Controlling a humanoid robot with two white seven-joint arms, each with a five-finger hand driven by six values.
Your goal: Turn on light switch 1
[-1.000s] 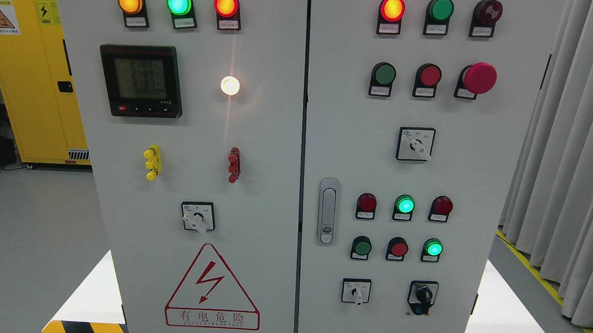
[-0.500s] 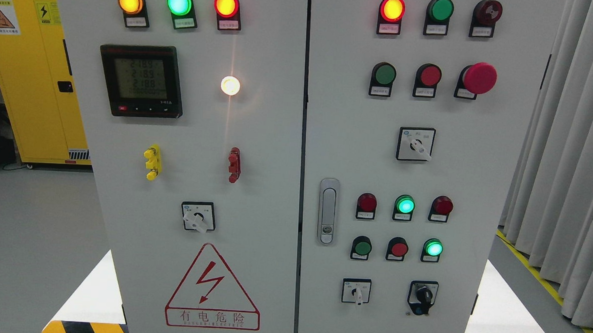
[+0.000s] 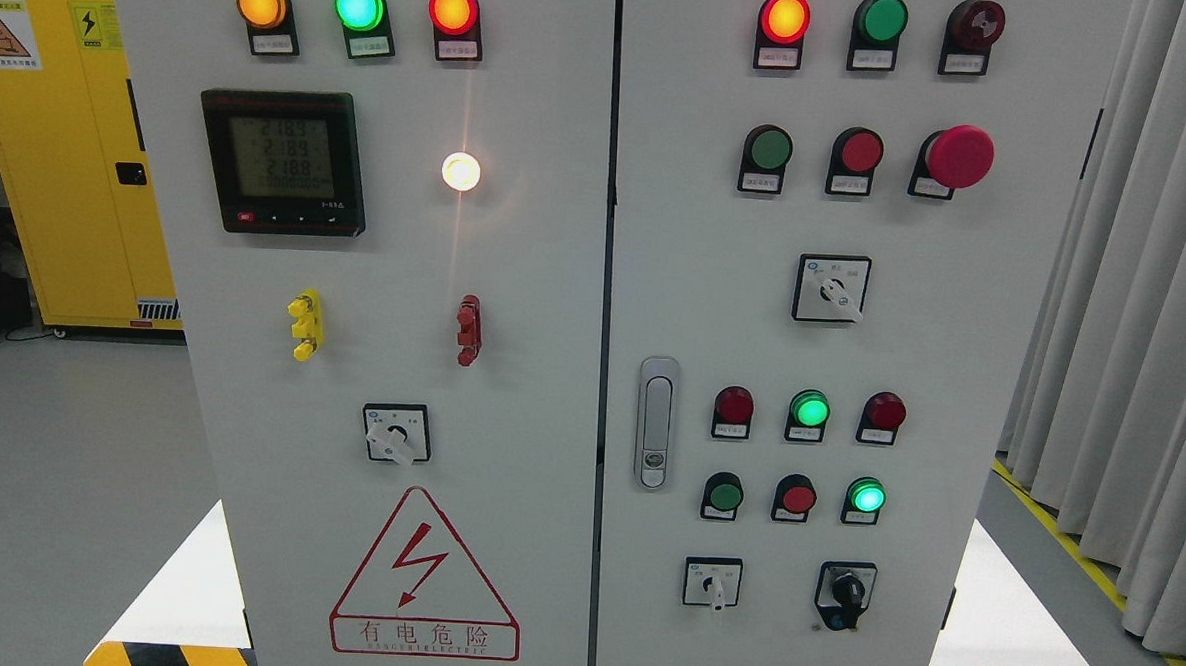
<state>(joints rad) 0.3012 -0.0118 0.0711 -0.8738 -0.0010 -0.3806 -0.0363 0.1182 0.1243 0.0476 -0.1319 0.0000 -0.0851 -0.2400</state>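
Nothing moved; switch panel untouched.

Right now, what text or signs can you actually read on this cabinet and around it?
"有电危险": red lightning warning triangle, left door.
"2183", "2189", "2188", roughly: digital meter; digits faint, bottom row unreadable.
Lightning-bolt sticker: yellow cabinet; its text is too small.
Lamp and button label plates: too small to read.

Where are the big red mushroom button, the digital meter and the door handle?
Red mushroom button (image 3: 959,156), head view: on its round cap.
Digital meter (image 3: 282,160), head view: on its screen.
Door handle (image 3: 656,421), head view: on its grey lever.
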